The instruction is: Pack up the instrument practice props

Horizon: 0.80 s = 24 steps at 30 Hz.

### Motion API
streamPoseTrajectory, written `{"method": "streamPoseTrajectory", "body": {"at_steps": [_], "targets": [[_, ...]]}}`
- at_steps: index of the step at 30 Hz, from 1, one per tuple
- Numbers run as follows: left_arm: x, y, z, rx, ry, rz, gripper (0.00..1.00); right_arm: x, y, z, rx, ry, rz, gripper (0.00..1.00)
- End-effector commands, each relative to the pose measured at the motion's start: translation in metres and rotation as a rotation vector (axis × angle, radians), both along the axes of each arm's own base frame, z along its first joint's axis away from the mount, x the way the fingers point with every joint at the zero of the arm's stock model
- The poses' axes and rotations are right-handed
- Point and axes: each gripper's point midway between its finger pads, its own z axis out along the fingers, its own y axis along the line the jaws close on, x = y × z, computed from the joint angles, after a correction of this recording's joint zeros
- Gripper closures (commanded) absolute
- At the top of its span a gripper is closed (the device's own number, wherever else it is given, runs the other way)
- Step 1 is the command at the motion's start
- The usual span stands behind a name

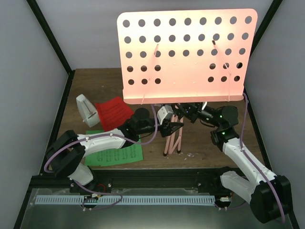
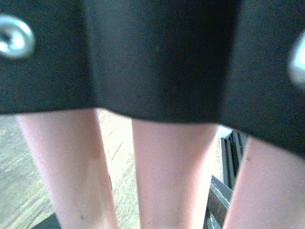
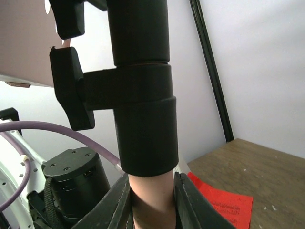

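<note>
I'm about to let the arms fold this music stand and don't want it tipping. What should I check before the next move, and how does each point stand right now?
1. Right pincer grips the music stand: ok, it is closed around the pink tube below the black collar.
2. Left pincer on the legs: cannot tell. It sits right at them, but how its jaws stand is unclear.
3. Stand upright: ok.
4. Red page and green page clear of the legs: ok, both lie to the left.
5. Metronome clear: ok, it stands at the left rear, apart from the stand.
</note>
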Motion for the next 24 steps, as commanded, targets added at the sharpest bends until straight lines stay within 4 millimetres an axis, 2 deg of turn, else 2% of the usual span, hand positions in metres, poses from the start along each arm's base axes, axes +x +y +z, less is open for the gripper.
{"method": "streamPoseTrajectory", "body": {"at_steps": [1, 5, 8, 10, 13, 16, 20, 24], "targets": [[0.001, 0.012, 0.014, -0.02, 0.022, 0.034, 0.62, -0.006, 0.0, 0.053, 0.019, -0.079, -0.018, 0.99], [-0.01, 0.02, 0.029, -0.048, 0.041, 0.014, 0.73, 0.012, -0.002, 0.071, 0.002, -0.077, -0.091, 0.99], [-0.014, 0.026, 0.034, -0.057, 0.111, 0.024, 0.76, 0.042, -0.001, 0.058, -0.024, 0.048, -0.156, 0.99], [-0.016, 0.028, 0.038, -0.076, 0.183, 0.025, 0.78, 0.06, 0.003, 0.041, -0.042, 0.127, -0.171, 0.99], [-0.019, 0.029, 0.037, -0.085, 0.283, 0.022, 0.85, 0.089, 0.011, 0.002, -0.08, 0.244, -0.179, 0.99], [-0.018, 0.03, 0.028, -0.066, 0.36, 0.044, 0.9, 0.109, 0.014, -0.028, -0.093, 0.34, -0.202, 0.99], [-0.015, 0.033, 0.01, -0.003, 0.453, 0.086, 0.93, 0.131, 0.015, -0.061, -0.115, 0.413, -0.249, 0.99], [-0.008, 0.038, -0.009, 0.027, 0.51, 0.126, 0.94, 0.148, 0.018, -0.104, -0.16, 0.506, -0.275, 0.99]]}}
